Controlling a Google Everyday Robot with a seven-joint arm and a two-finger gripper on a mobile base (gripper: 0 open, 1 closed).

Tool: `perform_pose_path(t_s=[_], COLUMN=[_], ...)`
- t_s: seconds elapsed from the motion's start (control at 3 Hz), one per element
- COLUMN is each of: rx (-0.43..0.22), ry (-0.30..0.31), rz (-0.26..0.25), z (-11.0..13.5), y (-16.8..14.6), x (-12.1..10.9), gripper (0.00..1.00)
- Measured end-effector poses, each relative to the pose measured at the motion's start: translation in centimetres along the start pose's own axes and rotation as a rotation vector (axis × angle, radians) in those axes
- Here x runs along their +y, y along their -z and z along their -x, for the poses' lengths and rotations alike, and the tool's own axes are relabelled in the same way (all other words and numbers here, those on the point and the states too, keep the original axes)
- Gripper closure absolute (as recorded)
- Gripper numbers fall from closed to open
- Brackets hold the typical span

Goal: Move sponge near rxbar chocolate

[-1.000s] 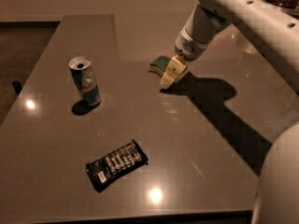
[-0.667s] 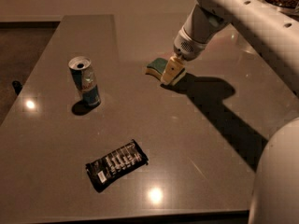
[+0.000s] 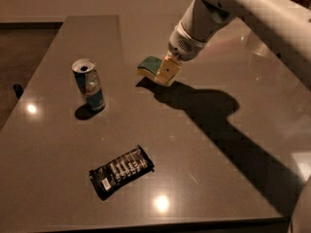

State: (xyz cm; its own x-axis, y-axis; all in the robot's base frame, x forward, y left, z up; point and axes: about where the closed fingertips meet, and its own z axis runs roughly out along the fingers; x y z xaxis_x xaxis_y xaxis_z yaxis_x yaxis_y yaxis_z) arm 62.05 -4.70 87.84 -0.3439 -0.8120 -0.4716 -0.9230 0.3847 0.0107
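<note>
The sponge (image 3: 147, 65), dark green on top with a pale yellow body, is at the table's middle back, held a little above the surface over its own shadow. My gripper (image 3: 163, 74) comes down from the upper right and is shut on the sponge's right end. The rxbar chocolate (image 3: 121, 171), a flat black wrapper with white lettering, lies near the front edge, well below and left of the sponge.
An upright blue-and-silver drink can (image 3: 89, 85) stands left of the sponge. The grey table (image 3: 214, 149) has its front edge just below the bar. My white arm (image 3: 252, 13) crosses the upper right and casts a long shadow to the right.
My gripper has moved left and slightly up with the sponge in it. The can and the bar have not moved.
</note>
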Motion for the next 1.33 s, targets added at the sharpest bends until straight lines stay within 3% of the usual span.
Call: perform_pose_path(t_s=[0.33,0.67,1.33], rx=[-0.022,-0.011,0.049], ry=[0.065,0.098,0.064], rz=[0.038,0.05,0.05], z=[2.0,2.0,-2.2], y=[0.1,0.5,3.1], x=[3.3,5.4,8.3], gripper=[1.0,1.0,1.0])
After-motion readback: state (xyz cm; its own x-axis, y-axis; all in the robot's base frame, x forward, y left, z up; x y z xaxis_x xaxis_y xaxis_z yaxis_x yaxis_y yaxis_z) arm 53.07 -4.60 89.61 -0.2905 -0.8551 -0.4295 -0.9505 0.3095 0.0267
